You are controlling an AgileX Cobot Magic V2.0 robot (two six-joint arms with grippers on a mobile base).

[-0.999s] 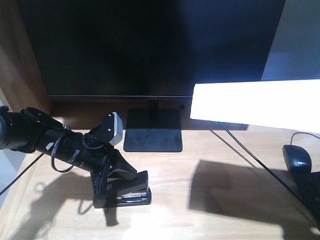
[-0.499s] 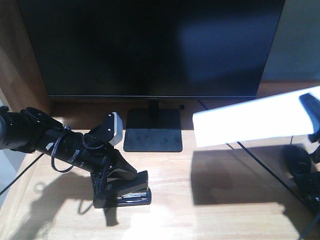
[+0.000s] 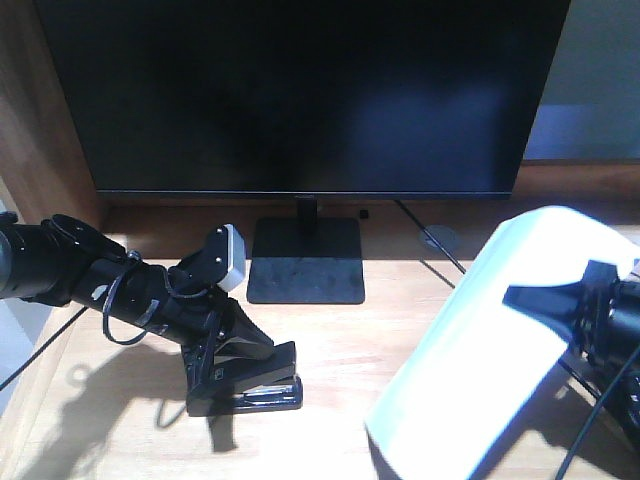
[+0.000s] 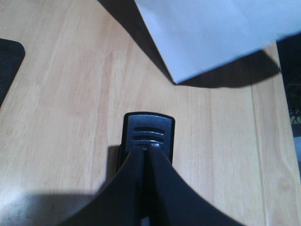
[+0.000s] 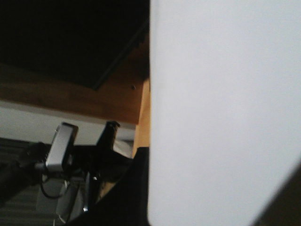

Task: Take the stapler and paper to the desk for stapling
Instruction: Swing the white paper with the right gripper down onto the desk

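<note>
The black stapler (image 3: 250, 388) sits on the pale wood desk (image 3: 330, 350) at the left. In the left wrist view its ridged front end (image 4: 148, 132) pokes out past my left gripper (image 4: 146, 149), whose jaws are shut together with their tips lying on the stapler's top. The white paper (image 3: 470, 370) slants from upper right down toward the desk's front, pinched at its upper edge by my right gripper (image 3: 535, 298), which is shut on it. The sheet (image 5: 221, 108) fills most of the right wrist view, beside one dark finger (image 5: 136, 193). A corner of the paper (image 4: 207, 33) hangs above the desk in the left wrist view.
A large black monitor (image 3: 300, 90) stands at the back on a flat black base (image 3: 305, 262). Thin cables (image 3: 440, 255) run across the desk from behind it. A brown wooden side panel (image 3: 40, 120) closes the left side.
The paper has swung down from a level hold high at the right to a steep slant near the desk front, and the right gripper has come into view. Left arm and stapler have not moved.
</note>
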